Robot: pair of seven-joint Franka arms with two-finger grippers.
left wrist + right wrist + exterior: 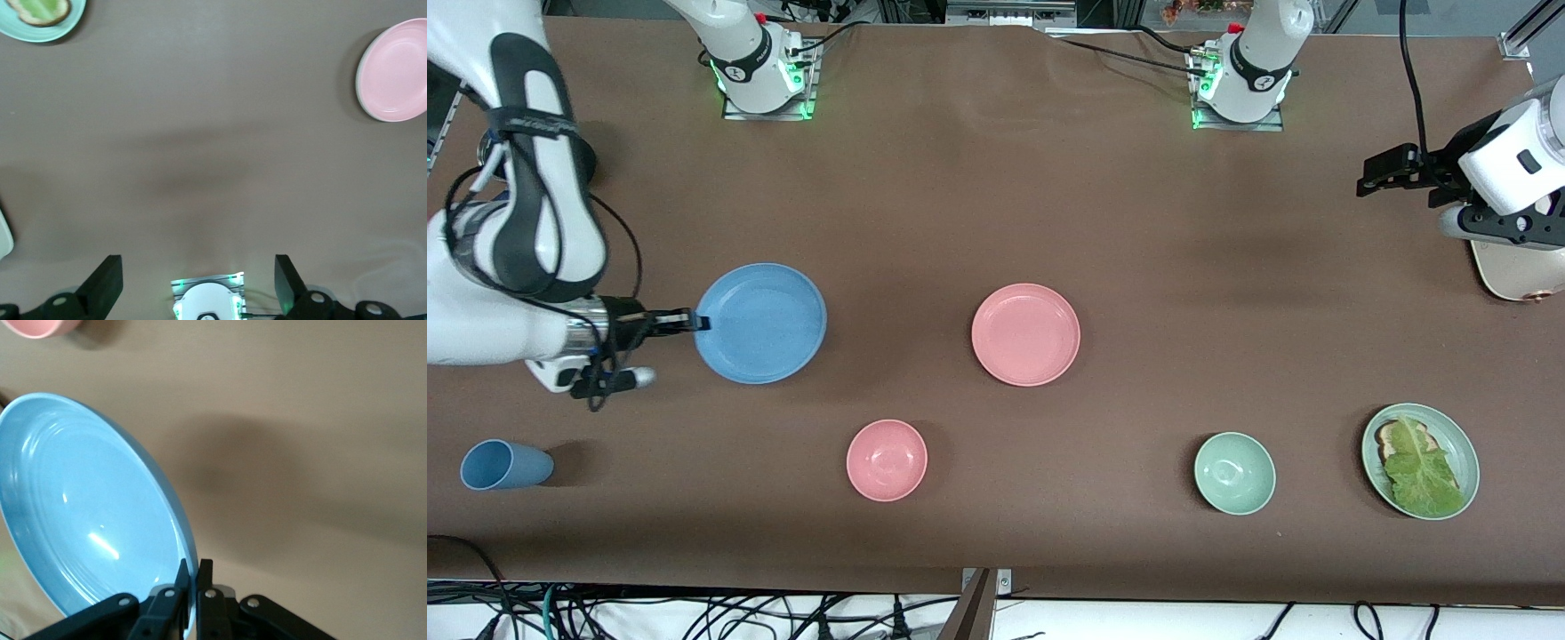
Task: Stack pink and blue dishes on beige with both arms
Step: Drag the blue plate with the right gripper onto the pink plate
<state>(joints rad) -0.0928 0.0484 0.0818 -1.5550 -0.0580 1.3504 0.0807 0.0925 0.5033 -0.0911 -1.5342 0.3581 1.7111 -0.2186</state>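
The blue plate [761, 323] is pinched at its rim by the right claw [690, 321], clenched on the edge toward the right arm's end of the counter [996, 204]. The right wrist view shows it tilted off the surface. It is round, glossy sky blue, shallow, with no long axis. Bare brown counter lies between it and the pink plate [1025, 334], which rests flat nearer the counter's middle, pale and low-rimmed. The left claw [1383, 171] waits with fingers spread over the counter's left-arm end, well apart from the pink plate.
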